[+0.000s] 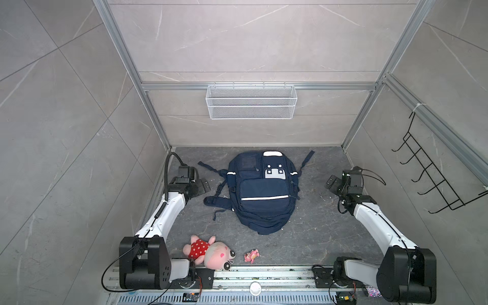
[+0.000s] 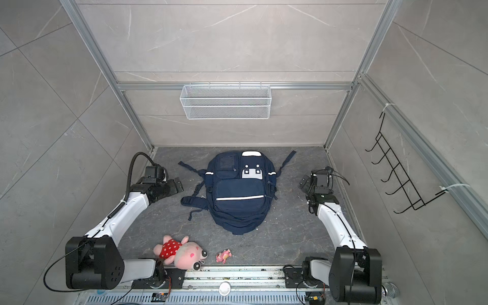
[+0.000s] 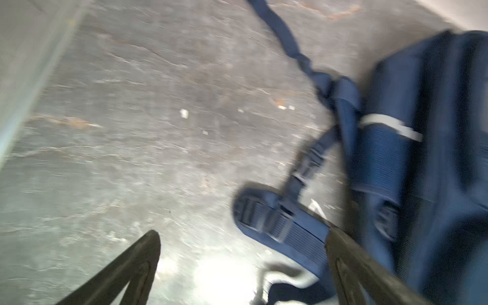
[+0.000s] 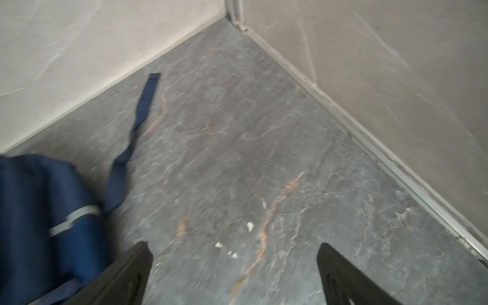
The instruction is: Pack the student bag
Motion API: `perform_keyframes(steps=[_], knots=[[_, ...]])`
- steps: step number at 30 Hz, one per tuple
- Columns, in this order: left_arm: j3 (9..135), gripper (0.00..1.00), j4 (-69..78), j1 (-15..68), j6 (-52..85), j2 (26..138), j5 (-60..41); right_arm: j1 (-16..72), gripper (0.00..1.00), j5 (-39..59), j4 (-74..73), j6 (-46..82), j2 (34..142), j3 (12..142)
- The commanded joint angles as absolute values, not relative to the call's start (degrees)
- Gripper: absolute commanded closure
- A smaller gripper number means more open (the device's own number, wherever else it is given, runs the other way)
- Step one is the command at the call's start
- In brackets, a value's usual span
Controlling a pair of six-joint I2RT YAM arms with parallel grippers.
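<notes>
Both top views, surface: dark grey veined stone slab [image 1: 330,232], flecked with small pale crumbs.
Room: pale marbled wall panels [image 1: 250,39] in an aluminium frame on three sides; white mesh basket [image 1: 250,101] hung on the back wall; black wire hook rack [image 1: 433,179] on the right wall; slotted metal rail [image 1: 264,276] along the near edge.
Task item: student bag [image 1: 262,192], navy, lying front-up mid-slab towards the back wall, with webbing splayed out on both sides.
Toys: plush pig in a red spotted dress [image 1: 208,252] and small pink figure [image 1: 251,255] by the rail, well apart from the bag.
Left pincer: left gripper [image 1: 205,185] spread wide and empty, just beside the bag's left webbing.
Right pincer: right gripper [image 1: 332,182] spread wide and empty, near the bag's right side, apart from it.
Left wrist view: blurred; dark fingers [image 3: 126,266] far apart over bare slab; one overlaps the padded shoulder strap [image 3: 290,227] in the picture, contact impossible to tell.
Right wrist view: blurred; fingers [image 4: 126,274] far apart over bare slab; bag cut off at the picture's edge; thin webbing tail [image 4: 144,105] trailing towards the back wall.
Hard to make out: zips too small to judge open or closed; bag's underside hidden; pink figure's kind unclear.
</notes>
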State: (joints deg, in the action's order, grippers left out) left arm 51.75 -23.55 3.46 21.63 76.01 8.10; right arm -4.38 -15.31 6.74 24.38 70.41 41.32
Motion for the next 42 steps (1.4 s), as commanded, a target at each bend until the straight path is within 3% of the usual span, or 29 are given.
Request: perform_keyframes(steps=[1, 5, 12, 22, 37, 42], knots=[[47.9, 0.0, -10.9, 3.0, 19.6, 75.2, 19.7, -4.5, 0.0, -13.9, -8.5, 18.5, 73.3, 38.0], [43.8, 0.0, -1.8, 2.9, 16.3, 77.3, 24.3, -4.5, 0.0, -13.4, -12.1, 15.0, 78.4, 39.9], [37.5, 0.0, 13.5, 1.2, 8.0, 81.4, 21.2, -4.5, 0.0, -8.0, -18.4, 10.7, 85.7, 42.4], [29.8, 0.0, 26.9, -3.8, 7.4, 81.6, 14.1, -4.6, 0.0, -1.2, -34.8, 18.3, 94.4, 39.2], [31.3, 0.0, 29.5, -4.2, 3.6, 85.8, 6.9, -4.6, 0.0, -2.9, -26.6, 15.5, 78.8, 32.8], [32.7, 0.0, 27.6, -4.3, 3.5, 86.6, 6.6, -5.8, 0.0, -0.4, -22.8, 11.5, 80.3, 34.2]])
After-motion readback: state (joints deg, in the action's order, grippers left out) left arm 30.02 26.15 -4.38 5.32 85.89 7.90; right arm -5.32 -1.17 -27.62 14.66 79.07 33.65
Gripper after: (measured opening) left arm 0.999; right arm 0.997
